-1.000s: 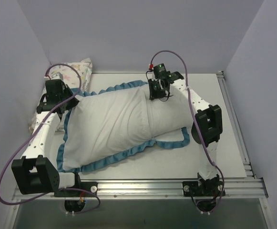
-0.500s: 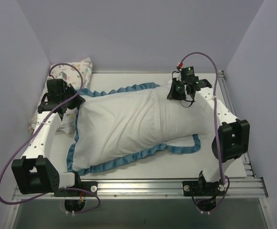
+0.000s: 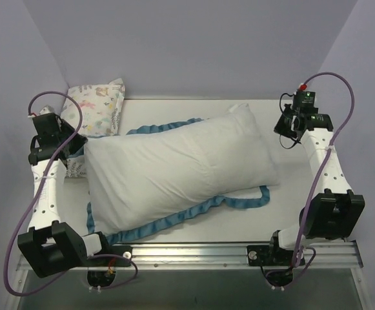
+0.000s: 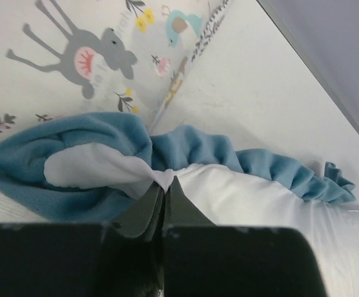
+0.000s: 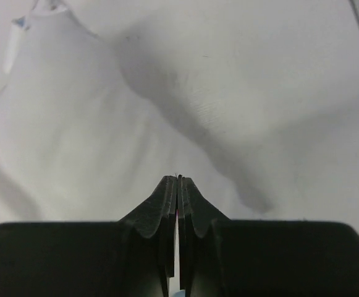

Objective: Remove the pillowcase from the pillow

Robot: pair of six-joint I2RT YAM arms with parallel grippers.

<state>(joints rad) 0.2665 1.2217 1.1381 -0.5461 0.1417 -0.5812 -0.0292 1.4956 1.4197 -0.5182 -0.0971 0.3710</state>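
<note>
Well out leftward, left claw (image 4: 165,184) tight on pillowcase (image 4: 198,151) trim

A small animal-print pillow (image 3: 98,106) sits at the table's (image 3: 284,208) far-left corner

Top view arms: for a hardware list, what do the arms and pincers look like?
Left arm and right arm: white tubular links, chunky black joint housings. A purple cable loops along each; the right one's carries a red tip. Left pincer and right pincer have matte black, wedge-tipped fingers.
</note>
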